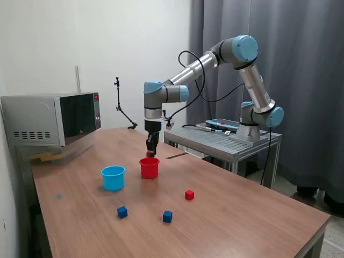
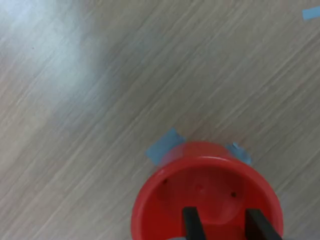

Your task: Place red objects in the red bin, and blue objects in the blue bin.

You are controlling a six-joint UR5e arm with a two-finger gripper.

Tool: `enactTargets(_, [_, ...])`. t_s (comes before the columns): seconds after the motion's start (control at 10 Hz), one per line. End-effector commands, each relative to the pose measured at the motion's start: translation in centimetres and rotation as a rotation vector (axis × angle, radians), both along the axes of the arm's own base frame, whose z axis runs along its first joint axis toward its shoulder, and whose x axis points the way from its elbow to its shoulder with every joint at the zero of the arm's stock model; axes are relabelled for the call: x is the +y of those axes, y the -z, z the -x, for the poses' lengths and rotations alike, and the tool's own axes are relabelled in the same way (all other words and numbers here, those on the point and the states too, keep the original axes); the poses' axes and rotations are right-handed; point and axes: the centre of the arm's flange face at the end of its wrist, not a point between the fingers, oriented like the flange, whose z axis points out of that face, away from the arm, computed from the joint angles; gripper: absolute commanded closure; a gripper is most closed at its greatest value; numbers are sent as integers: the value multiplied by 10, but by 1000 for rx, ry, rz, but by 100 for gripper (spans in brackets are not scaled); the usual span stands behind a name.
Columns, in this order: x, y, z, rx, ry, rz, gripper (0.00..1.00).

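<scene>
Wooden tabletop (image 1: 226,215), microwave (image 1: 51,121) behind. Gripper (image 1: 152,152) hangs directly above the red bin (image 1: 149,167), which stands upright with its mouth up. Fingers (image 2: 190,222) narrowly parted over the opening; a red speck between them in the exterior view is possibly 1 red cube, grip uncertain. Blue bin (image 1: 113,177) stands just beside the red one.

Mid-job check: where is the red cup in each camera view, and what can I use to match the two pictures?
Exterior view: the red cup stands mid-table, on the exterior view's right of the light blue cup, directly under the gripper.
Wrist view: the red cup fills the lower middle, its inside seen from above.
Shared landmark: the gripper's dark fingers over the cup's mouth.
</scene>
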Motion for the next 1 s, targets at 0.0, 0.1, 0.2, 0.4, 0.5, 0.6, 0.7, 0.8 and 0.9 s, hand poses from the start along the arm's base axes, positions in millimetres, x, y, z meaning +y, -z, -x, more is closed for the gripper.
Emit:
enactTargets(0.0, [-1, 2, 0, -4, -1, 0, 100])
enactTargets(0.1, [-1, 2, 0, -4, -1, 0, 100])
enactTargets(0.2, [-1, 2, 0, -4, -1, 0, 0])
enactTargets(0.4, [-3, 4, 1, -5, -4, 1, 0])
enactTargets(0.5, [-3, 4, 0, -7, -4, 1, 0])
enactTargets(0.6, [-3, 5, 1, -7, -4, 1, 0])
enactTargets(0.7, [-4, 5, 1, -7, -4, 1, 0])
enactTargets(0.8, [-16, 5, 1, -8, -20, 1, 0])
enactTargets(0.9, [-32, 3, 3, -5, -46, 1, 0])
